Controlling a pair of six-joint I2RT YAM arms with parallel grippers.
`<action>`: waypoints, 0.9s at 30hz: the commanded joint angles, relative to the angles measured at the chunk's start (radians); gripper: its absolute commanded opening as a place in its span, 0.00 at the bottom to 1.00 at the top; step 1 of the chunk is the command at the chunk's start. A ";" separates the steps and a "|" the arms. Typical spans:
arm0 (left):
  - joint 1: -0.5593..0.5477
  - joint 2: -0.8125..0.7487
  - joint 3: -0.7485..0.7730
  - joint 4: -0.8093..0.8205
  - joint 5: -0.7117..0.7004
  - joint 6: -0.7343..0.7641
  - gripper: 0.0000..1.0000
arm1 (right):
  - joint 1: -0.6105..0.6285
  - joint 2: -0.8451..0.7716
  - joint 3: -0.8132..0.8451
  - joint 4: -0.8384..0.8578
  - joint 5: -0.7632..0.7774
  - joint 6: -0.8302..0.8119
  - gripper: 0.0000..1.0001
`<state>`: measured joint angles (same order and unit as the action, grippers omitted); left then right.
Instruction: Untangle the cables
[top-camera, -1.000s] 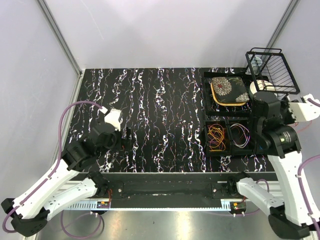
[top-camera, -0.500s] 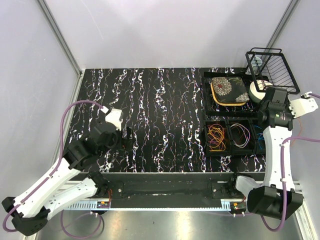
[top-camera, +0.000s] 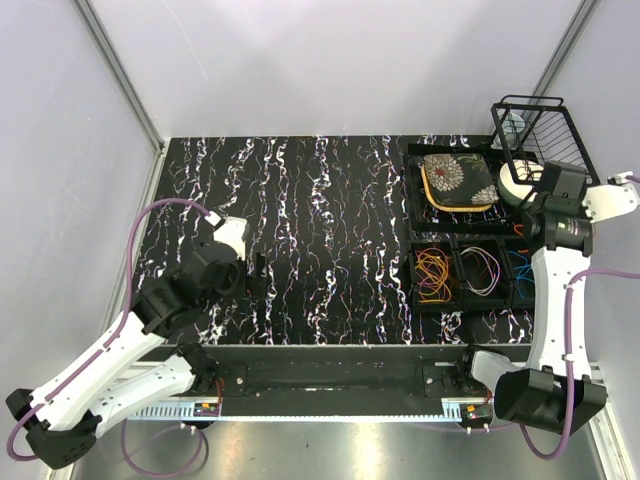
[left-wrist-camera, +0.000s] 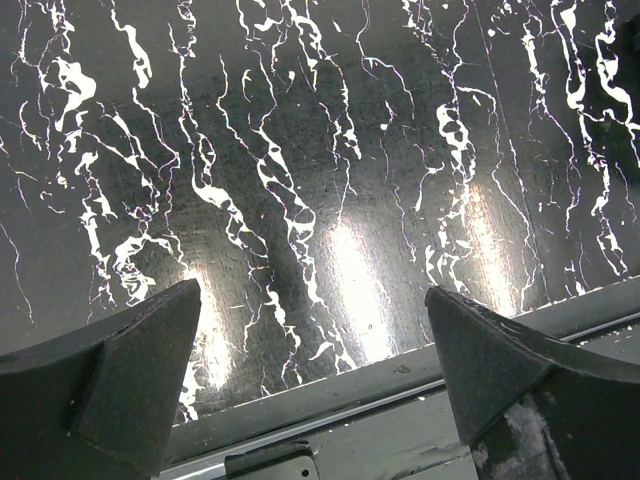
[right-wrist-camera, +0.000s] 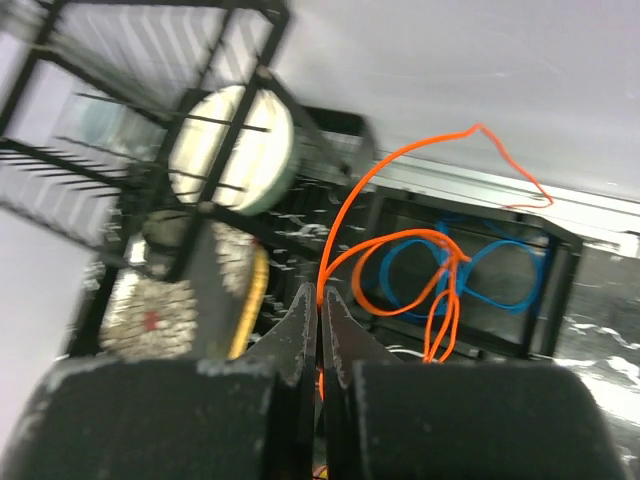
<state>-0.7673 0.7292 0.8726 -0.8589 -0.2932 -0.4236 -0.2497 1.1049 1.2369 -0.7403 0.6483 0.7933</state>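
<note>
Lowered since 1 second ago, the right arm is now standing nearly upright beside the wire rack (top-camera: 545, 135), with its wrist bending over the tray's (top-camera: 462, 308) right end. The right gripper (right-wrist-camera: 320, 298) is pinching an orange cable (right-wrist-camera: 400, 153), jaws closed, above the blue cable (right-wrist-camera: 500, 285) lying in its compartment. The left gripper (left-wrist-camera: 315, 340) is hovering wide open over the table (left-wrist-camera: 330, 150), holding nothing.

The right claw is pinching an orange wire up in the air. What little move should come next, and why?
Probably a slow lift higher, drawing the orange cable away from the bin. The right gripper is shut on it, but its loops hang low over the blue cables, and I cannot tell whether they are snagged; rising gently would show that.
</note>
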 joint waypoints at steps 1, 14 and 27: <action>0.002 -0.010 -0.014 0.054 -0.034 -0.006 0.99 | -0.003 -0.036 0.084 0.041 -0.073 -0.020 0.00; 0.003 -0.013 -0.015 0.054 -0.031 -0.003 0.99 | -0.003 -0.062 0.180 0.052 -0.142 -0.097 0.00; 0.003 -0.001 -0.014 0.054 -0.027 -0.003 0.99 | -0.003 -0.089 0.004 0.090 -0.168 -0.039 0.00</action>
<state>-0.7673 0.7284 0.8722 -0.8585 -0.2935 -0.4236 -0.2497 1.0294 1.3361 -0.7017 0.5095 0.7254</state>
